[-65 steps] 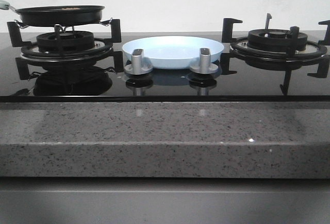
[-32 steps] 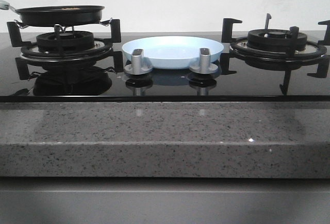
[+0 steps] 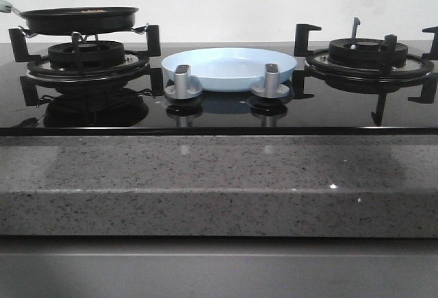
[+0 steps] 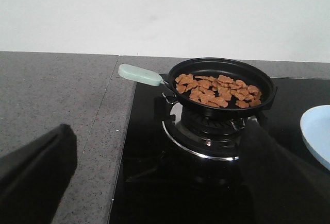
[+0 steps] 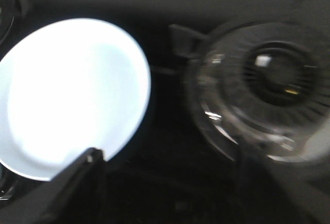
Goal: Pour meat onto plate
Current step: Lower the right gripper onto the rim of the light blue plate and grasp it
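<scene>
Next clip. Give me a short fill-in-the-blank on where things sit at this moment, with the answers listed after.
1. The meat lies in the black frying ____.
2. The frying pan rests on the ____ burner, as the front view shows it.
3. The plate is ____: it holds no meat yet.
4. The plate sits behind the two grey ____.

Answers: pan; left; empty; knobs

Meat (image 4: 216,90) in pan (image 4: 224,82) on left burner (image 3: 85,55); plate (image 3: 229,65) between burners.
</scene>
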